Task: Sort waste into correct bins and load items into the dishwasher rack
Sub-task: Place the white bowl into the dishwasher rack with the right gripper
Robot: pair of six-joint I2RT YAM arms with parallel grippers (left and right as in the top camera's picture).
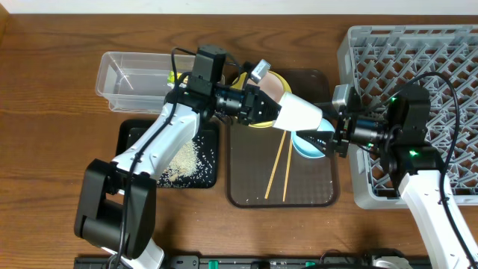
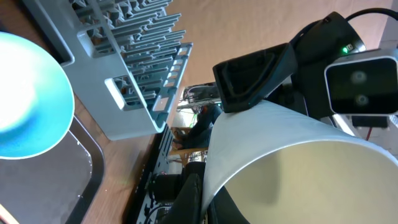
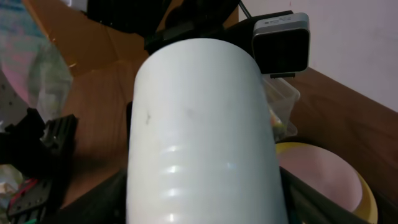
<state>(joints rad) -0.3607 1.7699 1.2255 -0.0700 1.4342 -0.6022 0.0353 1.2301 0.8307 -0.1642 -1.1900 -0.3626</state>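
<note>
The small white cup (image 1: 302, 113) hangs on its side above the dark-brown tray, between both arms. My left gripper (image 1: 263, 104) is shut on its rim, one finger inside and one outside (image 2: 205, 193). My right gripper (image 1: 334, 133) is closing round its base end, with fingers on either side of the cup (image 3: 199, 137). The light-blue bowl (image 1: 308, 146) lies under the cup on the tray. The yellow plate (image 1: 258, 119) with a pale bowl (image 1: 278, 84) on it sits behind. Two chopsticks (image 1: 280, 168) lie on the tray. Rice grains (image 1: 183, 161) lie in the black tray (image 1: 131, 134).
The clear tub (image 1: 127, 78) stands at the back left with something green-yellow (image 1: 173, 77) at its right end. The grey dishwasher rack (image 1: 448, 60) fills the right side, under my right arm. The dark-brown serving tray (image 1: 314, 190) lies in the middle.
</note>
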